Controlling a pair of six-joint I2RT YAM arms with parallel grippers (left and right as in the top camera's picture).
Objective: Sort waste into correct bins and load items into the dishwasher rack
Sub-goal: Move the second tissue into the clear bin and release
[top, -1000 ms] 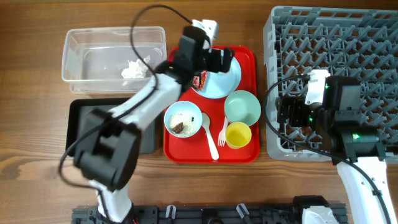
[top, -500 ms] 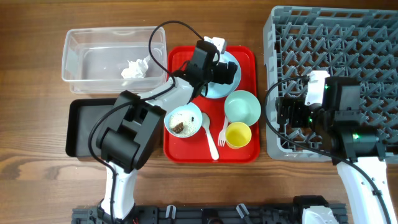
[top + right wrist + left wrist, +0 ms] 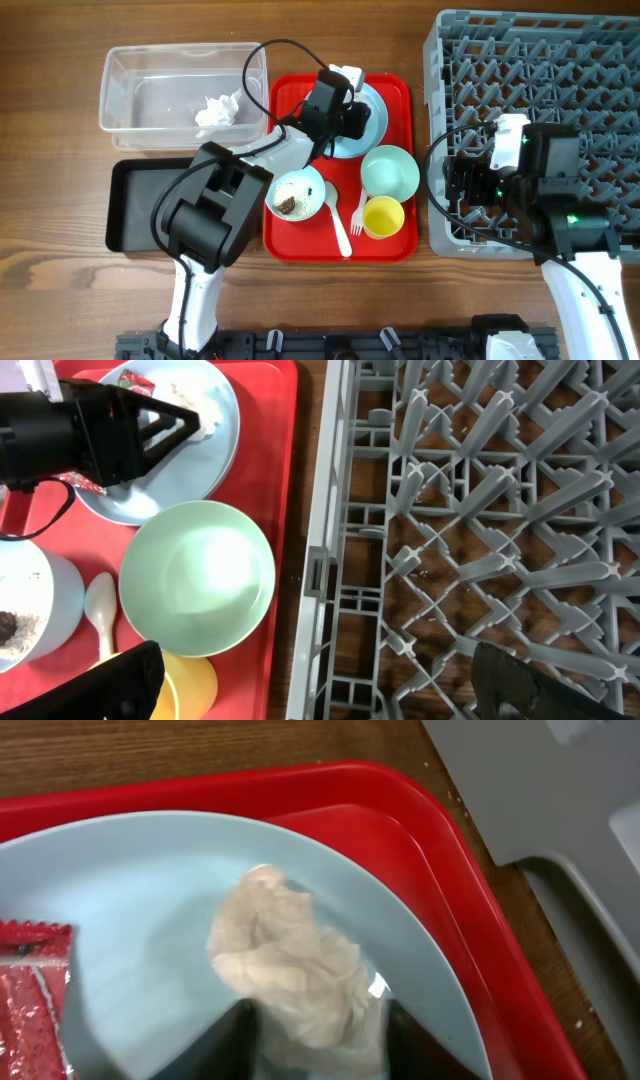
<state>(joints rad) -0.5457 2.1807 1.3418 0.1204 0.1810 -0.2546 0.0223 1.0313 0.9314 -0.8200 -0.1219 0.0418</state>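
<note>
A crumpled tissue (image 3: 300, 970), off-white, soft and full of folds, lay on a light blue plate (image 3: 150, 920) near the top centre of the overhead view. The left hand (image 3: 315, 1040) was narrow, and its dark fingers (image 3: 232, 1042) pressed against either side of the tissue's lower end. A small red snack wrapper (image 3: 30, 990) with a glossy, crimped edge lay just beside it on the same plate. The plate was smooth, round and shallow, and it rested on a flat red tray (image 3: 400, 830) with a raised, rounded lip.

The grip probably caught only the loose outer folds. If so, the tissue could slip free or tear on lifting and leave a piece behind. The fingertips sat low against the slick plate, so they might drag or tip it. The wrapper was close enough to be snagged along with the tissue.

Further out, a clear rectangular tub (image 3: 105, 90) at upper left held another white wad (image 3: 218, 108). A shallow black tray (image 3: 125, 215) sat below it. On the red tray were a mint green bowl (image 3: 390, 172), a yellow cup (image 3: 382, 216), a blue bowl of grains (image 3: 295, 192), and a white spoon (image 3: 335, 215) and fork (image 3: 356, 208). At the right, the right hand (image 3: 315, 655) was spread wide and empty over the edge of the grey pegged dishwasher rack (image 3: 560, 60). Everything stood on a wooden surface (image 3: 60, 290).
</note>
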